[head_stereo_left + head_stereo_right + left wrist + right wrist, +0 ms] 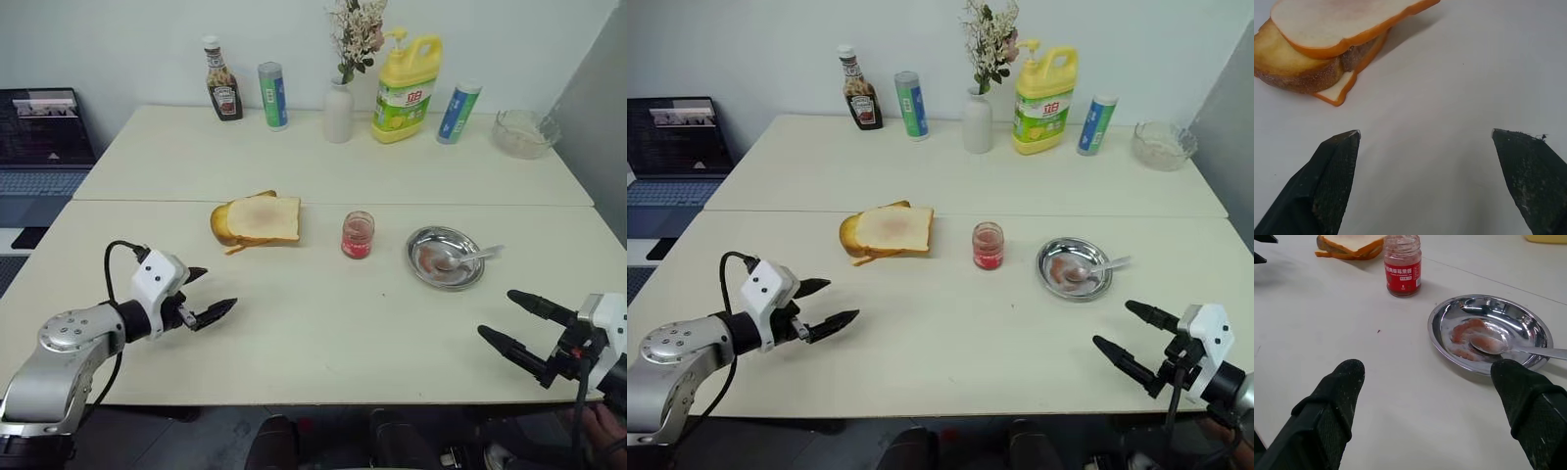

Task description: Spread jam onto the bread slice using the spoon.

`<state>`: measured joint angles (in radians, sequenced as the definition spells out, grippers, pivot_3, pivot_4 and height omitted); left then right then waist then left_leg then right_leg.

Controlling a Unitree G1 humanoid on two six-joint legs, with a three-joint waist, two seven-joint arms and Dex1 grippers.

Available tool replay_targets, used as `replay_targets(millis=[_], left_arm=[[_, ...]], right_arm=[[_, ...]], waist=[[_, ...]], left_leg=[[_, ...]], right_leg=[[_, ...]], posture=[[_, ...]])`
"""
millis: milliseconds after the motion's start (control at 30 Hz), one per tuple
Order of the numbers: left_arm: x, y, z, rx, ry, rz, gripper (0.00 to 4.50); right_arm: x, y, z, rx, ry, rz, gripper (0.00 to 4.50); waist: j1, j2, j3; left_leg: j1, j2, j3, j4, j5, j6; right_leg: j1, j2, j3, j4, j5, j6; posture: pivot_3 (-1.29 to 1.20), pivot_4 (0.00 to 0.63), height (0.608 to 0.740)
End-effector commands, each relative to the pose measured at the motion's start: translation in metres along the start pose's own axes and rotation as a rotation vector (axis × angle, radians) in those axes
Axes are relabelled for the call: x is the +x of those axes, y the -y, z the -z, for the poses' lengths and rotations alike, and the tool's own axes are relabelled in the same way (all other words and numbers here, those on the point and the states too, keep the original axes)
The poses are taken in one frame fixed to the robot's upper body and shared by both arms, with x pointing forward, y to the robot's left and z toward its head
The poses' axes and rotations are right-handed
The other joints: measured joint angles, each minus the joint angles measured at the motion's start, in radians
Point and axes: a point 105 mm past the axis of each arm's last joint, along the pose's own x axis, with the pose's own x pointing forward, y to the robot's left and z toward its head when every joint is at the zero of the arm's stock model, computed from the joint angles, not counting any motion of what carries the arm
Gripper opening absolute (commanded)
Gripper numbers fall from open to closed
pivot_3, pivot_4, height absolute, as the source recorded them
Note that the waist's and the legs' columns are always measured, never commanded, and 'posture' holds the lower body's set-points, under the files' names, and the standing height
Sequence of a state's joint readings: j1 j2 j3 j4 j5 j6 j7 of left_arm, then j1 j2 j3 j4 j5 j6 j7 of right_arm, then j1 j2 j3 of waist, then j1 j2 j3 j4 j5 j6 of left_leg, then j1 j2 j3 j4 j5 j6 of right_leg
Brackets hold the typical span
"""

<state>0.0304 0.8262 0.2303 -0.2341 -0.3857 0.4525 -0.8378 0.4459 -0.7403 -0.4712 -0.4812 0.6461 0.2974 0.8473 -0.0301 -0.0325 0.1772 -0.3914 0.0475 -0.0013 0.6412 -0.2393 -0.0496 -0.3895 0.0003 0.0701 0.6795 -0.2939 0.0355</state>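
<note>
- Spoon (468,259) lying in steel dish (427,241), handle toward robot's right; right gripper (516,322) nearer, fingers spread wide, empty.
- Left gripper (204,295) also gaping wide, sitting nr bread slice (263,217).

The bread slice (1347,22) runs off the left wrist view's edge and covers most of the bread chunk (1293,63) beneath it. The spoon (1528,348) handle is cut by the right wrist view's edge. Bottle labels (403,103) are too small to read.

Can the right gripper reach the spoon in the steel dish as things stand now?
Probably yes: the right gripper is open, bare table lies between it and the spoon, whose handle sticks out over the dish rim.
</note>
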Motion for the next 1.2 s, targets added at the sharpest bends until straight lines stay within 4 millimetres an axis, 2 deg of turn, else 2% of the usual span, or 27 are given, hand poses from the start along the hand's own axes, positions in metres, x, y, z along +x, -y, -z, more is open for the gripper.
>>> replay_targets(millis=[33,400,633,733,900,1000,1200], left_arm=[[0.001,0.001,-0.010,0.040,0.018,0.020,4.50],[0.011,-0.004,-0.006,0.124,0.025,-0.053,4.50],[0.010,-0.008,-0.006,0.012,0.101,-0.095,4.50],[0.013,-0.021,-0.011,-0.031,0.137,-0.164,4.50],[0.021,-0.030,-0.020,-0.111,0.175,-0.204,4.50],[0.036,-0.045,-0.032,-0.205,0.200,-0.268,4.50],[0.063,-0.066,-0.056,-0.299,0.207,-0.330,4.50]], right_arm=[[-0.001,-0.001,-0.012,-0.050,0.022,0.005,4.46],[0.009,-0.009,-0.006,-0.023,0.026,0.002,4.46],[0.013,-0.013,-0.010,-0.035,0.041,-0.012,4.46],[0.018,-0.018,-0.019,-0.055,0.065,-0.049,4.46],[0.027,-0.027,-0.035,-0.086,0.097,-0.103,4.46],[0.040,-0.043,-0.055,-0.128,0.134,-0.184,4.46],[0.063,-0.061,-0.071,-0.123,0.119,-0.293,4.46]], waist=[[0.000,0.000,0.000],[0.000,0.000,0.000],[0.001,0.000,0.000],[0.001,0.000,0.000],[0.001,0.000,0.000],[0.000,-0.001,0.000],[0.001,-0.003,-0.001]], left_leg=[[0.000,0.000,0.000,0.000,0.000,0.000],[0.000,0.000,0.000,0.000,0.000,0.000],[0.000,0.000,0.000,0.000,0.000,0.000],[0.000,0.000,-0.001,0.000,0.000,0.000],[-0.001,0.000,-0.001,0.001,0.000,0.000],[-0.001,0.000,-0.001,0.003,0.000,0.000],[-0.002,-0.001,-0.003,0.004,0.000,0.000]], right_leg=[[0.000,0.000,0.000,0.000,0.000,0.000],[0.000,0.000,0.000,0.000,0.000,0.000],[0.000,0.000,0.000,0.000,0.000,0.001],[0.000,0.000,0.000,0.000,0.001,0.001],[0.000,0.001,-0.001,0.000,0.001,0.002],[0.000,0.001,-0.001,0.001,0.002,0.003],[0.001,0.002,-0.002,0.000,0.003,0.004]], posture=[[0.00,0.150,0.740],[0.00,0.150,0.740],[0.00,0.150,0.740],[0.00,0.150,0.740],[0.00,0.150,0.740],[0.00,0.150,0.740],[0.00,0.150,0.740]])
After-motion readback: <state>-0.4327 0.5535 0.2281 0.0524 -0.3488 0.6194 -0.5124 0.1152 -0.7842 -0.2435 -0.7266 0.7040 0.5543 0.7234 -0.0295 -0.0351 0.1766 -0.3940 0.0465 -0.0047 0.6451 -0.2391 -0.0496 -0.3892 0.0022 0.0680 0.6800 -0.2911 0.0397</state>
